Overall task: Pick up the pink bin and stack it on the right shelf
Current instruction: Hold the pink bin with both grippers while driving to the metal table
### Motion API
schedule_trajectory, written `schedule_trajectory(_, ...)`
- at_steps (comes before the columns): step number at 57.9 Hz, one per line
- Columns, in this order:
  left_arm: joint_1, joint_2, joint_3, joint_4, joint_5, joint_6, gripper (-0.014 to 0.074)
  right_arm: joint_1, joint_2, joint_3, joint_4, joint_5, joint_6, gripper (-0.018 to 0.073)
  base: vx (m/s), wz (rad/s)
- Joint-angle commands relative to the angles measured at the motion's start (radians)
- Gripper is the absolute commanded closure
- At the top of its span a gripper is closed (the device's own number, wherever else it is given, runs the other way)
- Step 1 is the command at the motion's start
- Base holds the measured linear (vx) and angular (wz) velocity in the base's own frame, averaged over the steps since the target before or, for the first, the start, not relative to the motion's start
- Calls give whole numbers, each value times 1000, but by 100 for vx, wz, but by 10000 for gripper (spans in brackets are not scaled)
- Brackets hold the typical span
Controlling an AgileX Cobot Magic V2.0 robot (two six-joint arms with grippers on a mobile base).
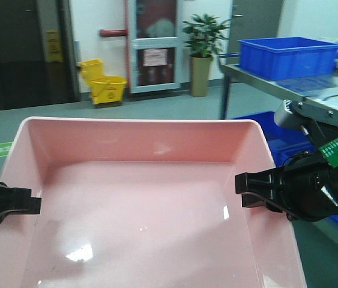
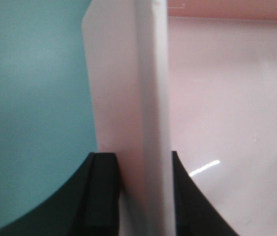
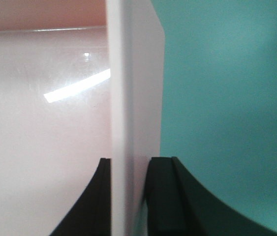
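The pink bin (image 1: 144,210) sat squarely in front of the robot, filling the lower part of the front view, carried between the two arms. The green floor showing beyond its walls in both wrist views suggested it hung clear of any support. The left gripper (image 1: 35,204) was clamped on the wall at 9 o'clock; its wrist view showed one black finger (image 2: 104,191) outside and the other inside, pressed flat to the pale rim (image 2: 150,98). The right gripper (image 1: 241,189) was pinched the same way on the wall at 3 o'clock, its fingers (image 3: 160,196) sandwiching the plastic (image 3: 131,98) with no gap visible. The near end of the bin was cut off, so its long axis could not be fixed with certainty, though the held span ran from 9 to 3. The right shelf (image 1: 304,90), a dark steel top, lay at about 2 o'clock from the bin and well apart, with a blue crate (image 1: 289,57) standing on it at the far end. The right arm was the nearer one, so the carry would probably swing toward 2 o'clock and need to set down short of that crate.
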Motion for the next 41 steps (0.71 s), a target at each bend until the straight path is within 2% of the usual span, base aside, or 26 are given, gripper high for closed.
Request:
schedule_trajectory(1, 7, -28, -29, 2, -57, 0, 598, -20, -33, -33, -55, -101, 5, 568, 25, -59)
schedule_trajectory(20, 7, -28, -29, 2, -57, 0, 598, -20, -33, -33, -55, -101, 5, 568, 29, -38)
schedule_trajectory(41, 7, -28, -29, 2, -57, 0, 598, -20, -33, -33, -56, -101, 5, 568, 38, 2)
